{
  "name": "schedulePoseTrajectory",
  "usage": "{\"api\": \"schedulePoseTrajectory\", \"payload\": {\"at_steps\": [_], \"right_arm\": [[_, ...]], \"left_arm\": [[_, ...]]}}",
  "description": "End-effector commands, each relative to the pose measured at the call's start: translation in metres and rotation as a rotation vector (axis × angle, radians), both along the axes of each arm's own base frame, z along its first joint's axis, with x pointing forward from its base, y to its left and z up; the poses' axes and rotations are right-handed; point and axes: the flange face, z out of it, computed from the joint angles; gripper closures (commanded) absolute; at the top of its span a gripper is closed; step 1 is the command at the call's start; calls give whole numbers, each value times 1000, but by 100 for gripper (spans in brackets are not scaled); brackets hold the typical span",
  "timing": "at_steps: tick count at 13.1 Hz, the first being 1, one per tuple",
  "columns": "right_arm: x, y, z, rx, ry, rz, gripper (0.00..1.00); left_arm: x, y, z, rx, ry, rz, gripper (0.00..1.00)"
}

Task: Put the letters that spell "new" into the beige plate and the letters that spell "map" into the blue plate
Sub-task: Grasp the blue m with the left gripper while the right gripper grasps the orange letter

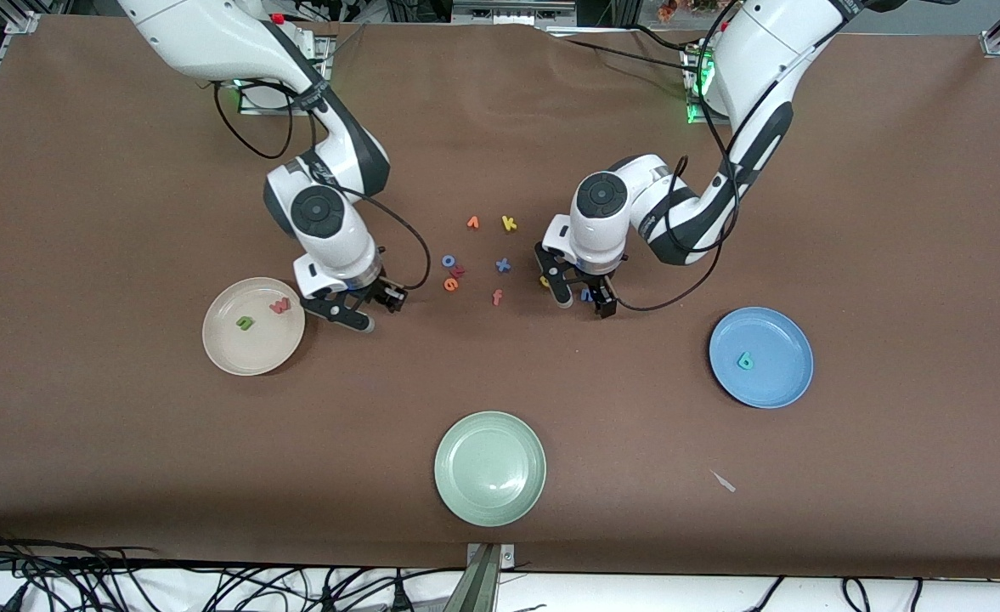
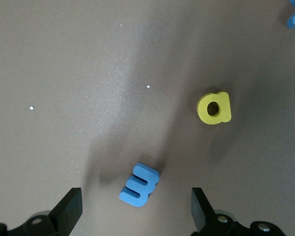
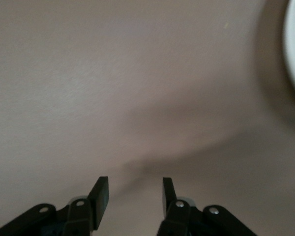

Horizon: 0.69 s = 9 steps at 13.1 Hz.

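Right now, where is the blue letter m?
The blue m lies on the bare table under the left end effector, between its open fingers, with the yellow a beside it.

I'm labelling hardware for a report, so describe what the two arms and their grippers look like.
Both arms are glossy white with dark grey joint sections and round grey caps. Loose black cables loop along each. The left gripper and right gripper are black, with flat black jaws and silver screws.

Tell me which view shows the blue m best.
Left wrist view: the blue m lies unobstructed on the table, between the open left gripper fingers. Front view shows only a blue sliver under that gripper. Right wrist view doesn't show it.
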Motion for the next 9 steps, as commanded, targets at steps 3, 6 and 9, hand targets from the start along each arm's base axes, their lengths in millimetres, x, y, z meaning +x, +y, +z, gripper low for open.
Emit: {"api": "schedulePoseTrajectory", "payload": {"at_steps": [3, 6, 9], "right_arm": [[-11, 39, -7, 29, 13, -221, 48], [-14, 72, -15, 58, 9, -318, 47], [-21, 90, -14, 69, 6, -332, 47]], "left_arm": [[3, 9, -13, -31, -25, -19, 14], [8, 13, -18, -46, -26, -8, 48], [13, 25, -16, -43, -26, 23, 93]]}}
